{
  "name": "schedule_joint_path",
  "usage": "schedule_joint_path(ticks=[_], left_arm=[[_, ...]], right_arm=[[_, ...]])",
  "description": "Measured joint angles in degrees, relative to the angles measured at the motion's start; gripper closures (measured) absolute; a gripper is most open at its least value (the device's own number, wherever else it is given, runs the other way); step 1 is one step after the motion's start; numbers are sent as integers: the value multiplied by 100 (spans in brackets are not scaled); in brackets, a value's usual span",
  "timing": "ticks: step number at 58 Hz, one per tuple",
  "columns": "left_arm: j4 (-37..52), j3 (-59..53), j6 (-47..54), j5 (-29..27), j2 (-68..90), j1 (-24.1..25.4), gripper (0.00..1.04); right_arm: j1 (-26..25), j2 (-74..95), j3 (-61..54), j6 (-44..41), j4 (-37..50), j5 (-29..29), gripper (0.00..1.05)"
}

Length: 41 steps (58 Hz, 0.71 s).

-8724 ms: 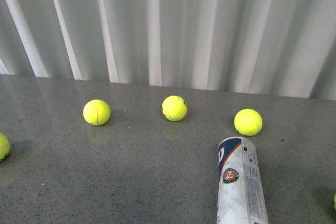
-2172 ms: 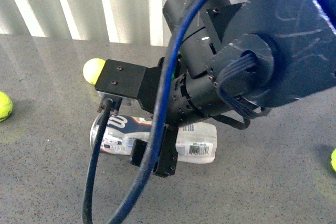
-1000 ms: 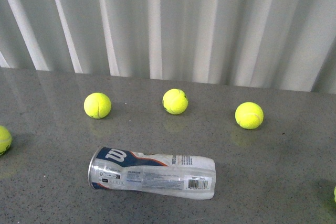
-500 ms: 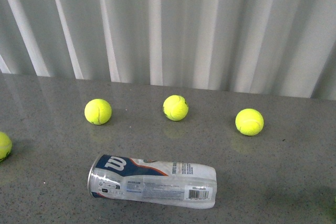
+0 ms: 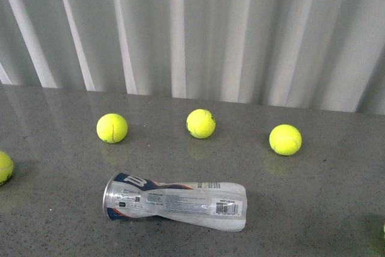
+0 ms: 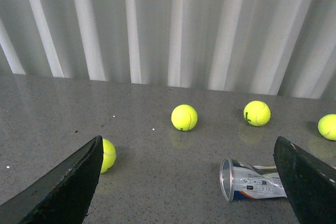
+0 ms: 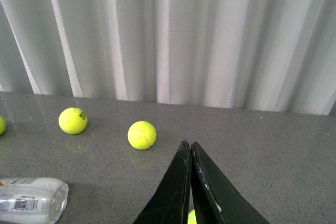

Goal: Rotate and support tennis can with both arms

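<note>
Bright, even light thru pale curtain (image 5: pixel 198 28); faint sheen on glossy tabletop (image 5: pixel 60 209); all 3 views fairly sharp.

Front view: a yellow-green tennis ball (image 5: pixel 2 168) is cut by the frame. Left wrist view: the clear plastic tennis can (image 6: pixel 252 181) is partly hidden behind a black gripper finger (image 6: pixel 307 182). Right wrist view: another ball (image 7: pixel 191 217) is mostly hidden behind black fingers (image 7: pixel 210 195).
</note>
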Motion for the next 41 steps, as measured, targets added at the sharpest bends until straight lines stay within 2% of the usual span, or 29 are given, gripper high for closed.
schedule_joint_path(ticks=[19,25,41], left_arm=[[0,0,0,-2,0,0,7],[0,0,0,-2,0,0,7],[0,0,0,-2,-7,0,7]], right_arm=[[0,-503,2,0,-518,2,101],[0,-1217,4,0,-1432,0,101],[0,-1443,4,0,-1502,0,101]])
